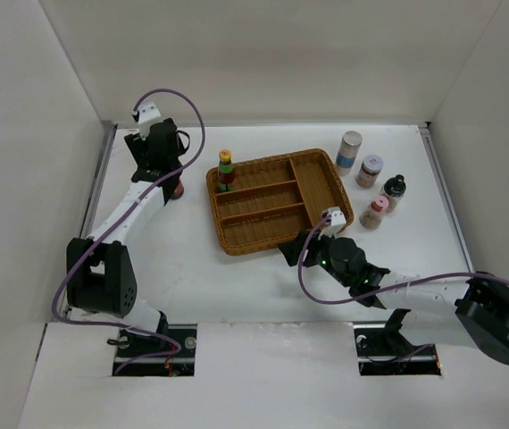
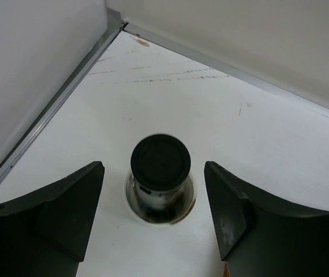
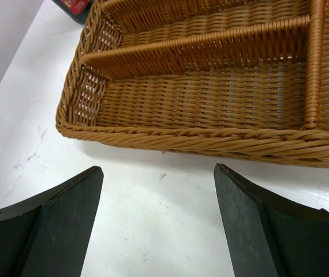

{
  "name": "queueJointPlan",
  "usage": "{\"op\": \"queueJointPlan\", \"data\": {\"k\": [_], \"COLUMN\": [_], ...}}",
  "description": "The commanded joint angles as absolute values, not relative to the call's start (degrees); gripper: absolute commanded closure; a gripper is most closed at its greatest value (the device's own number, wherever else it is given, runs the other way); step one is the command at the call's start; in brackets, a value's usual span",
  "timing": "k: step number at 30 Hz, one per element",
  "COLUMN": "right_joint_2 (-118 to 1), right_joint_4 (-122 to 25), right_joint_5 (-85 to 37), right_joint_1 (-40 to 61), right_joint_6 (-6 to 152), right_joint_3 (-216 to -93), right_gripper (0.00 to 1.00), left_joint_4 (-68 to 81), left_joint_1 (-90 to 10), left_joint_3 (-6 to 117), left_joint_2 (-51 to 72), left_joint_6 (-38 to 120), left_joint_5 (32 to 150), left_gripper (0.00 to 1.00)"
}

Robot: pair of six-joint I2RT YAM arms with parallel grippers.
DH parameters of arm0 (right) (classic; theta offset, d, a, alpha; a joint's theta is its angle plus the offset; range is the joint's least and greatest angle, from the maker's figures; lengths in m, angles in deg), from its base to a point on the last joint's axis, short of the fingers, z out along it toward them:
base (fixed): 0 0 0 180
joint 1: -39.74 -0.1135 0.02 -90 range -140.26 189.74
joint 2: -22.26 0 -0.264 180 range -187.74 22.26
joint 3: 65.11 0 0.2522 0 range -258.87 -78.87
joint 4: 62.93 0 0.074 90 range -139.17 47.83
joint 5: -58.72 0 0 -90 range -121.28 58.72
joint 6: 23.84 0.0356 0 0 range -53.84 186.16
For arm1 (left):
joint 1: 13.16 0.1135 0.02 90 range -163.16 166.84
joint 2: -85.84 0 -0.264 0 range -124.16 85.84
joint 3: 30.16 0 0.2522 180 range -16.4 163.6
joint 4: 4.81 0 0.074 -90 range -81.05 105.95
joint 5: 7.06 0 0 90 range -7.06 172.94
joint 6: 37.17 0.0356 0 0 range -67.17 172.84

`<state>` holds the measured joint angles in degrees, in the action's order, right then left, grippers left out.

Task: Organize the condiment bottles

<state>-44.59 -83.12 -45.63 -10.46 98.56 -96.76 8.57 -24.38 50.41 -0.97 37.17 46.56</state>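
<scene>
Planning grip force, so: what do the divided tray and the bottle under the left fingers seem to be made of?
Tray: woven wicker or rattan, matte brown, strands visible. Bottle: clear body, likely glass or plastic, with a matte black cap, probably plastic.

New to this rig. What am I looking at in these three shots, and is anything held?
Two robot arms are bolted at the table's near edge. The overhead view comes from a fixed camera; the other two come from cameras on each wrist.

The left end effector is open, straddling the tall black-capped bottle near the far-left corner, not gripping it. The right end effector is open and empty beside the wicker tray.

A yellow-capped bottle stands at the tray's far-left corner. Four more stand right of the tray: silver-lidded jar, pink-lidded jar, small dark bottle, pink-capped bottle.

Nothing is held.
</scene>
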Motion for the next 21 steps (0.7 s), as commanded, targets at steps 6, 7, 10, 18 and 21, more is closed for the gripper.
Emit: {"op": "queueJointPlan", "data": {"k": [6, 7, 10, 18, 21], "right_joint_2": [-45.3, -45.1, -45.0, -45.8, -45.0], "right_joint_4": [-86.4, -86.4, -86.3, -86.5, -86.4], "right_joint_5": [-44.7, -44.7, -44.7, -44.7, -44.7], "right_joint_1": [-10.4, -10.4, -10.4, -10.4, -10.4], "right_joint_6": [98.9, 98.9, 98.9, 98.9, 98.9], "right_joint_3": [-97.8, -97.7, -97.6, -97.9, -97.5], "right_gripper": [0.16, 0.16, 0.16, 0.16, 0.16], "left_joint_4": [6.7, 6.5, 6.3, 5.6, 5.9], "left_joint_1": [-23.6, -23.6, -23.7, -26.7, -28.9], "left_joint_3": [55.8, 55.8, 55.8, 56.5, 55.1], "left_joint_2": [-4.5, -4.7, -4.3, 4.3, 9.1], "left_joint_6": [38.7, 38.7, 38.8, 44.7, 46.3], "left_joint_5": [47.4, 47.4, 46.8, 42.4, 41.3], "left_gripper": [0.49, 0.54, 0.68, 0.86, 0.87]}}
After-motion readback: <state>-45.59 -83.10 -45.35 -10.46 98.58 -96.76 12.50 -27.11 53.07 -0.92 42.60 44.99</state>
